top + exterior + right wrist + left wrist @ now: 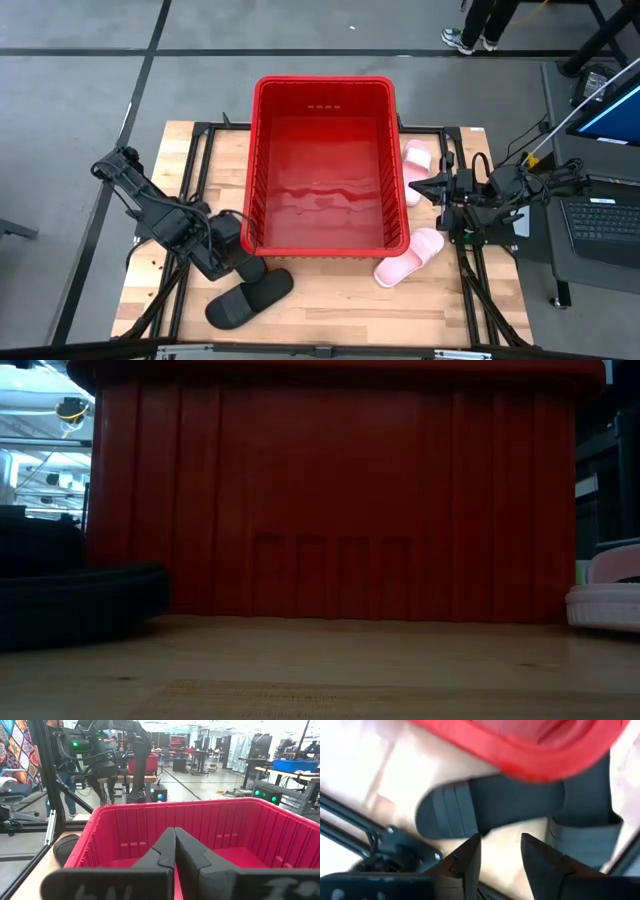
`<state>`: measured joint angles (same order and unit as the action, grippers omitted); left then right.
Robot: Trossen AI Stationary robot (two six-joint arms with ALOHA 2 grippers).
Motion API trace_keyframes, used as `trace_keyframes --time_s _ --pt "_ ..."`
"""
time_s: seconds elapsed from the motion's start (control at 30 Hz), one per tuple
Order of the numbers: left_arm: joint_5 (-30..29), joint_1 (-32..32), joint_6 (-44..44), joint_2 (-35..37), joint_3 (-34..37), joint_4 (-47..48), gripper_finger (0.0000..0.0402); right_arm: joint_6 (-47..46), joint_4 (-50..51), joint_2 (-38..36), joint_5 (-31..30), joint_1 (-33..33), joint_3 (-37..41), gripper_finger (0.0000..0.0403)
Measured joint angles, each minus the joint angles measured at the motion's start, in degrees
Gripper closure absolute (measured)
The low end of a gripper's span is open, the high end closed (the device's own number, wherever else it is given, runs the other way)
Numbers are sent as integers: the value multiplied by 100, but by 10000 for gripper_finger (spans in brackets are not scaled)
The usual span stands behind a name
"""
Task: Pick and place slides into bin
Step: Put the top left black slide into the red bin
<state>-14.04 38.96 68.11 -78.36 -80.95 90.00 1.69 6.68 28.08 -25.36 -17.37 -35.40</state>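
Overhead, table-level, 2 wrist cameras

We count two black slides (249, 301) at the near left; two pink slides (409, 257) on the right; one red bin (262, 160) between them.

Dark jointed arms (160, 215), apparently cabled, blunt black fingers (162, 852).
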Motion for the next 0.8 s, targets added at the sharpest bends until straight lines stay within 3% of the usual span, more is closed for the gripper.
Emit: trace_keyframes --time_s 0.1,0.4,0.8 --pt "-297 0 -161 -50 0 0 253 0 2 0 0 -1 0 392" --pt "-258 238 -472 -619 0 -2 247 -13 170 0 2 0 0 392" --pt "-353 459 441 -1543 0 -15 247 -15 193 -2 4 -1 0 392"
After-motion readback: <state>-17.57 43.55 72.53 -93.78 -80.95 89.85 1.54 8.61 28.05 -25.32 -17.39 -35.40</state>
